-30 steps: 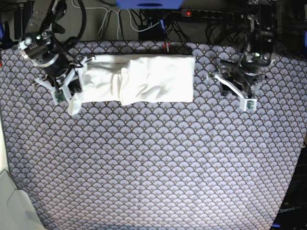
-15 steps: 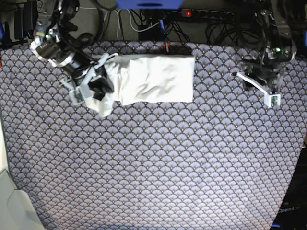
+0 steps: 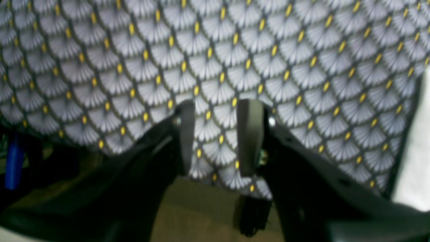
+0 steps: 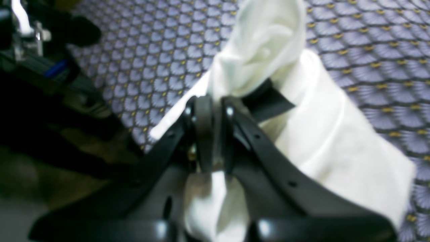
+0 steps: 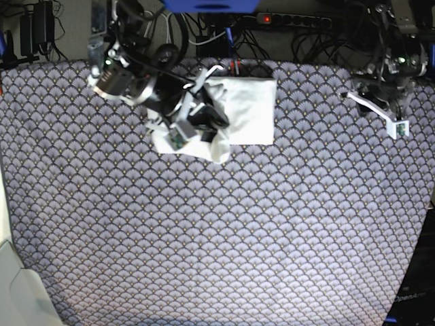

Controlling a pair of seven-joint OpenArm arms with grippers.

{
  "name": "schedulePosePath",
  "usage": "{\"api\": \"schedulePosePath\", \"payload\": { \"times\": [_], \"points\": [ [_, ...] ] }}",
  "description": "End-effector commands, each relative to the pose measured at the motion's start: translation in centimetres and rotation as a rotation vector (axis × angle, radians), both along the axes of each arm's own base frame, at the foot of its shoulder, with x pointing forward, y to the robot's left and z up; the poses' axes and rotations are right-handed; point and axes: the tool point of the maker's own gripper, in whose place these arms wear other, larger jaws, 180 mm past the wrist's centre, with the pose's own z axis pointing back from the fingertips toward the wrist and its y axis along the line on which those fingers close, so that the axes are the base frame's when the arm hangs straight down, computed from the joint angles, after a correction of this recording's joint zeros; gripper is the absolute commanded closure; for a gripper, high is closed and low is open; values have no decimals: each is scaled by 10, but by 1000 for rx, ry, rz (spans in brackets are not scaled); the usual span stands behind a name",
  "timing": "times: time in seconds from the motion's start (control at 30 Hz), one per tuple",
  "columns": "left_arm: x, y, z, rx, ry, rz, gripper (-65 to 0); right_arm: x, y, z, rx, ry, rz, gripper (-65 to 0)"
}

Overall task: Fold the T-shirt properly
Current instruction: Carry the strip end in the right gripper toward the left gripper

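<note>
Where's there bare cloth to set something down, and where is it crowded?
The whole near half of the tablecloth is bare, as is the strip between the T-shirt and the left gripper. It's crowded at the far edge: the right gripper grips the shirt's end, with cables just behind.

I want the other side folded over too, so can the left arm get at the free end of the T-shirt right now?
Probably yes. The left gripper is open and empty, off beside the T-shirt with only bare patterned cloth between. The right gripper holds the opposite end, away from that path.
</note>
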Motion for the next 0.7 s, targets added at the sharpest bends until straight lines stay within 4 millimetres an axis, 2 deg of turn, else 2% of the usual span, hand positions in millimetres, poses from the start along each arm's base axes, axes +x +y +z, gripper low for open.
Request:
{"api": "schedulePosePath", "payload": {
  "times": [0.0, 0.1, 0.2, 0.3, 0.47, 0.67],
  "points": [
    [5, 4, 10, 20, -37, -5, -214, 7, 10, 13, 54, -36, 11, 0],
    [2, 5, 8, 21, -30, -2, -214, 8, 23, 4, 61, -7, 51, 0],
    [-9, 16, 7, 42, -8, 16, -215, 9, 36, -5, 65, 19, 92, 0],
    [-9, 17, 9, 24, -14, 9, -216, 16, 46, -6, 84, 29, 100, 0],
    [-11, 19, 12, -22, -20, 3, -216, 18, 58, -11, 105, 57, 111, 0],
    [-10, 24, 16, -39, -34, 25, -216, 24, 61, -14, 119, 65, 110, 0]
  ]
}}
